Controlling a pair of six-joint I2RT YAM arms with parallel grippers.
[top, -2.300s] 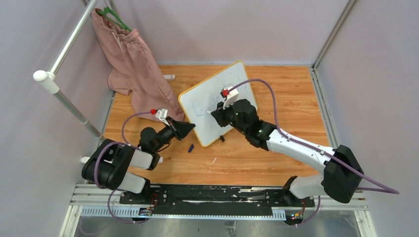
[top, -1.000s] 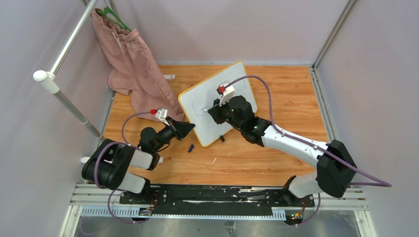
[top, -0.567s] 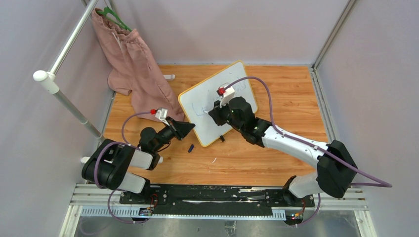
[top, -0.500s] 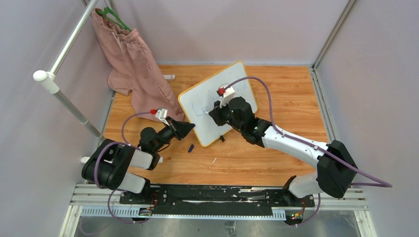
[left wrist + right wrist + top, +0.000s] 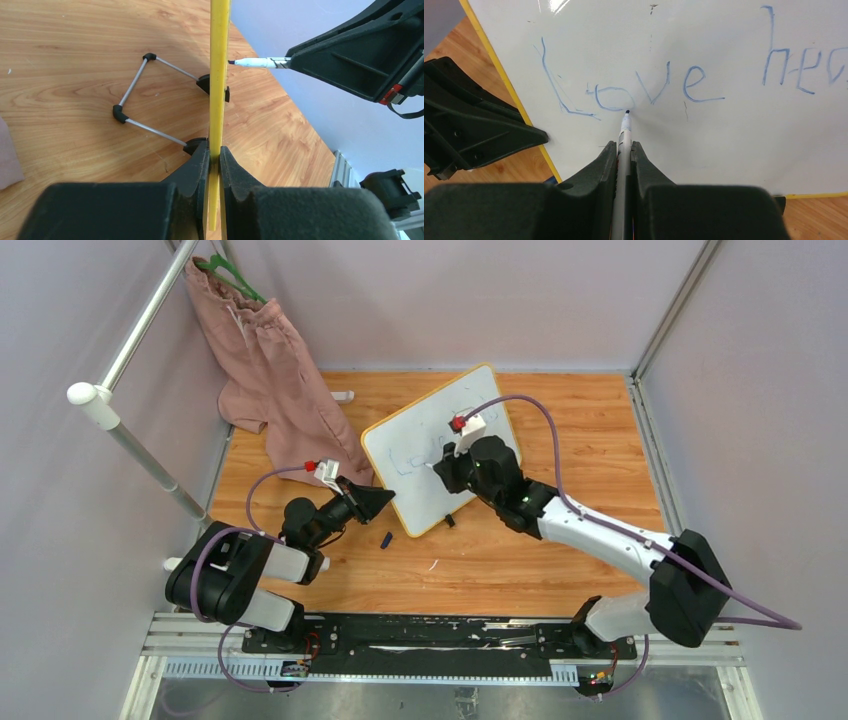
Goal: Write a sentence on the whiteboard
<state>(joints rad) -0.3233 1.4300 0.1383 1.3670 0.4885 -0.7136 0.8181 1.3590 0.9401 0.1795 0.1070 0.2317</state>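
The whiteboard (image 5: 415,435) stands tilted on the wooden table, its yellow frame (image 5: 219,75) edge-on in the left wrist view. My left gripper (image 5: 214,150) is shut on that frame about midway along the board's left edge. My right gripper (image 5: 623,145) is shut on a thin marker (image 5: 625,131) in front of the board (image 5: 440,468). The marker's tip sits at the lower right of the "o" in "Love"; contact is unclear. The sentence (image 5: 649,90) reads "Love" in blue, then "hea" running off the right edge.
A pink garment (image 5: 275,370) on a green hanger drapes from a white rail (image 5: 130,435) at the back left. A small dark cap (image 5: 386,539) lies on the table near the board's front corner. The board's wire stand (image 5: 150,95) props it from behind.
My right gripper has shifted a little to the right across the board, and the blue "Love" now shows in the top view. The left gripper has not moved.
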